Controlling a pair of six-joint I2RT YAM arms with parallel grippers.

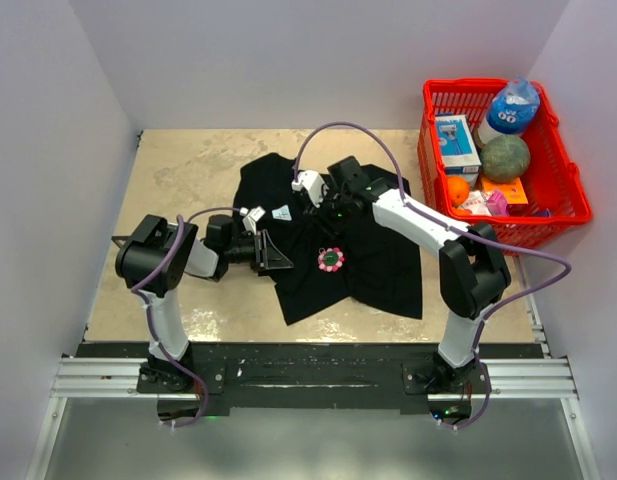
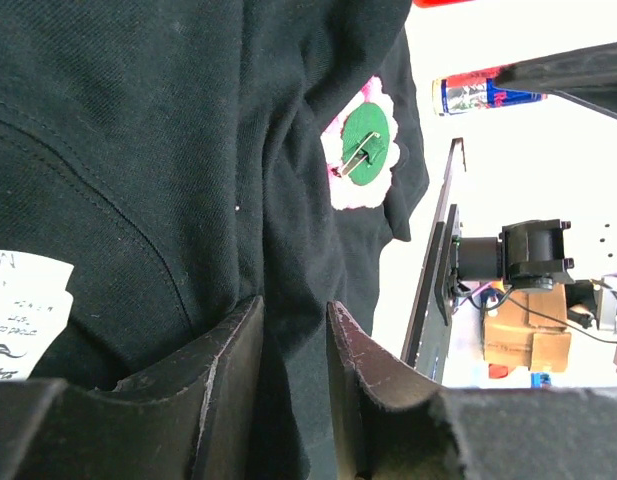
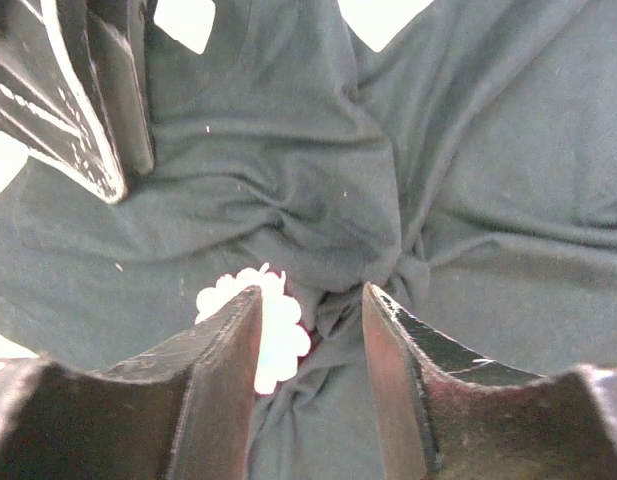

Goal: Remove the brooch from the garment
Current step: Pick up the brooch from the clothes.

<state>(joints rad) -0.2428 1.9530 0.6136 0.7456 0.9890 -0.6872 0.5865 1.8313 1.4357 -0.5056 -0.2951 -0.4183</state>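
Observation:
The black garment point(image 1: 378, 270) lies crumpled on the tan table. The brooch point(image 1: 331, 260), a small pink-edged cluster with a green disc in its middle, sits on the cloth near the shirt's centre. My left gripper point(image 1: 278, 255) lies low just left of the brooch, and its jaws are part open around a fold of the garment point(image 2: 138, 150). The brooch point(image 2: 366, 152) shows beyond that fold, with a metal pin across its green disc. My right gripper point(image 3: 310, 290) is open above bunched cloth. The brooch point(image 3: 263, 325), glaring white, lies below, seen past its left finger.
A red basket point(image 1: 563, 215) with a bottle, a green ball, an orange and boxes stands at the right edge. A white label point(image 1: 281, 213) lies on the shirt. White walls close in the table on three sides. My left gripper point(image 3: 78, 110) shows in the right wrist view.

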